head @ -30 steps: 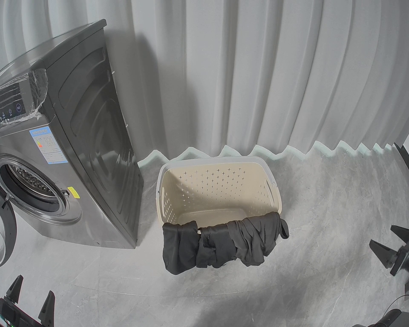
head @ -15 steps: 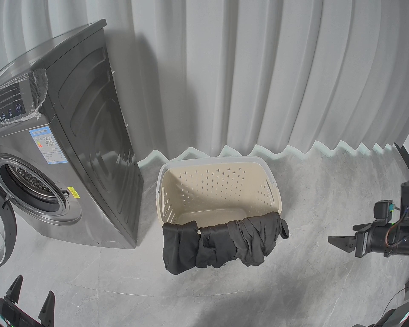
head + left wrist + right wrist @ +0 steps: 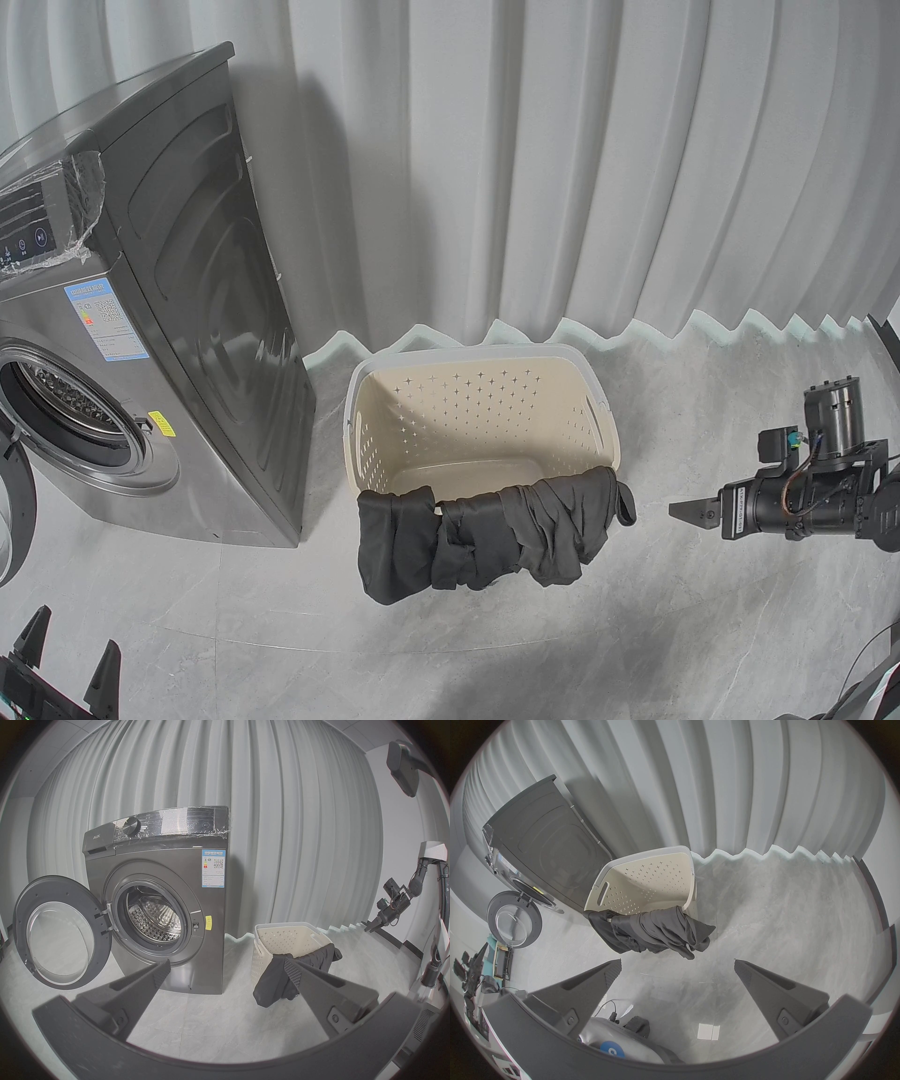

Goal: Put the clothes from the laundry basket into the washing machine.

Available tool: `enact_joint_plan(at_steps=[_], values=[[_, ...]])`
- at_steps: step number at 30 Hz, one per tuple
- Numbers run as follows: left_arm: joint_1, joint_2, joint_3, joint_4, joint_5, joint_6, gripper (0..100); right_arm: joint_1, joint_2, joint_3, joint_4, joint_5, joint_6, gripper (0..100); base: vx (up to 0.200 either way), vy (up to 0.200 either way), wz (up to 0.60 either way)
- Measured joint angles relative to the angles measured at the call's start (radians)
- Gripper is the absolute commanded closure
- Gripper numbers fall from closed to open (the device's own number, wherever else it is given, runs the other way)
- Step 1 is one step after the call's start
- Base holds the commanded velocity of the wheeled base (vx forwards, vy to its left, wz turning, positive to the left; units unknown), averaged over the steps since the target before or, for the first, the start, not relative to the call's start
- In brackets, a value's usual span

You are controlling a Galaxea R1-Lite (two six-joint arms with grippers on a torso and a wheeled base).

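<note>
A cream laundry basket (image 3: 480, 355) with a white rim stands on the floor right of the grey washing machine (image 3: 197, 281). A dark garment (image 3: 487, 539) hangs over the basket's near rim and down its outside; the basket's floor looks bare. The machine's round door (image 3: 61, 931) is swung wide open, showing the steel drum (image 3: 154, 919). My right gripper (image 3: 689, 513) hovers open to the right of the basket, pointing at the garment (image 3: 656, 931), a short gap away. My left gripper (image 3: 75, 633) stays low at the front left, open and holding nothing.
A white pleated curtain (image 3: 562, 169) hangs behind the basket and machine. Grey stone floor (image 3: 450, 647) lies open in front of the basket and to its right. A dark baseboard (image 3: 886, 337) runs along the far right wall.
My right arm has come down from the lower right edge and swung left toward the basket, its fingers now pointing at the garment. The left arm, basket and garment have not moved.
</note>
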Motion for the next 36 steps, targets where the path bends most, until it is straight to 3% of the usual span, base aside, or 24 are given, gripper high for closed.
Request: enact_joint_plan(at_steps=[15, 36], values=[[0.0, 0.0, 0.0, 0.0, 0.0, 0.0, 0, 0.041, 0.316, -0.075, -0.191, -0.029, 0.047, 0, 0.0, 0.0, 0.0], [0.0, 0.0, 0.0, 0.0, 0.0, 0.0, 0, 0.064, 0.606, -0.245, -0.251, -0.034, 0.044, 0, 0.0, 0.0, 0.0]])
